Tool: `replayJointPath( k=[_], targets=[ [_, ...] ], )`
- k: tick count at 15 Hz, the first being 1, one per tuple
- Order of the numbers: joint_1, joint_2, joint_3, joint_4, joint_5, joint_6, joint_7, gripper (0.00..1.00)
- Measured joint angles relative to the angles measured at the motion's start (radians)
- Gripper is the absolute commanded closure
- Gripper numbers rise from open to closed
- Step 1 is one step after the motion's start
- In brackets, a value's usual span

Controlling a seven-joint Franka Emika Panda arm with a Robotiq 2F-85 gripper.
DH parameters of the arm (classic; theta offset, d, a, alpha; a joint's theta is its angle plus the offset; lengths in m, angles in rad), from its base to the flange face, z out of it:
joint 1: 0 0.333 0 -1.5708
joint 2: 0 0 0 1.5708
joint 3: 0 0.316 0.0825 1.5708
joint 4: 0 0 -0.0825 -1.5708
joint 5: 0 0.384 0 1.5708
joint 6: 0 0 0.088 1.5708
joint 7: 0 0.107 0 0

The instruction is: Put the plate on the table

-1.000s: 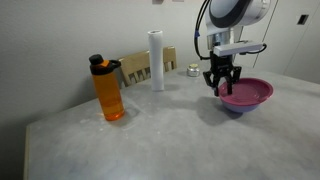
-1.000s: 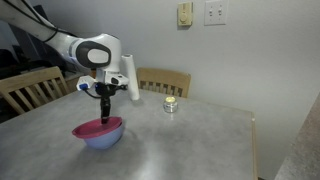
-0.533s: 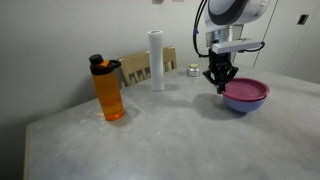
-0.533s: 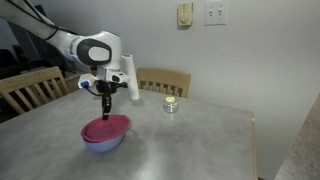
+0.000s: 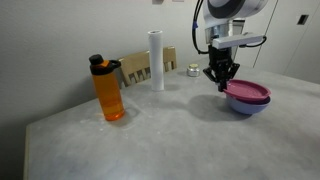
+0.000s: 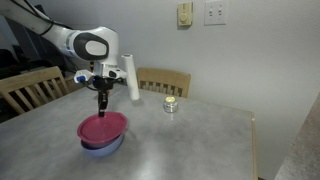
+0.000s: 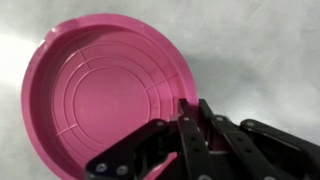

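1. One gripper (image 5: pixel 221 84) reaches down from the arm. In the wrist view its fingers (image 7: pixel 186 118) are drawn close together, pinching the near rim of the plate (image 7: pixel 100 95).
2. The plate (image 5: pixel 247 92) is not on the table (image 5: pixel 150 140). In both exterior views it sits on top of the bluish-purple bowl (image 5: pixel 246 106), tilted up on the gripper's side, and covers the bowl's mouth.
3. In an exterior view the plate (image 6: pixel 103 128) overhangs the bowl (image 6: pixel 106 146) slightly on the gripper's (image 6: pixel 101 108) side.
4. An orange bottle (image 5: pixel 109 90) with a black cap stands well apart from the bowl. A tall white cylinder (image 5: pixel 156 60) stands upright behind it.
5. A small jar (image 6: pixel 171 104) sits near the table's far edge, in front of a wooden chair (image 6: pixel 165 79).
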Motion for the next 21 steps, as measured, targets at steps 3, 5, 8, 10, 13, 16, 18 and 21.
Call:
replayJointPath(
  k=[3, 5, 8, 10, 13, 16, 18, 21],
  targets=[
    [0.034, -0.037, 0.011, 0.002, -0.012, -0.030, 0.010, 0.97],
    [0.058, -0.055, 0.033, 0.011, -0.012, -0.050, 0.009, 0.97],
    [0.099, -0.045, 0.083, 0.041, -0.015, -0.064, -0.008, 0.97],
    [0.129, -0.026, 0.110, 0.069, -0.015, -0.085, -0.010, 0.97],
    [0.161, 0.015, 0.120, 0.120, -0.019, -0.102, -0.010, 0.97],
    [0.170, 0.059, 0.120, 0.169, -0.029, -0.126, -0.013, 0.97],
    [0.166, 0.094, 0.120, 0.202, -0.029, -0.150, -0.030, 0.97],
    [0.159, 0.160, 0.120, 0.267, -0.024, -0.220, -0.095, 0.97]
  ],
)
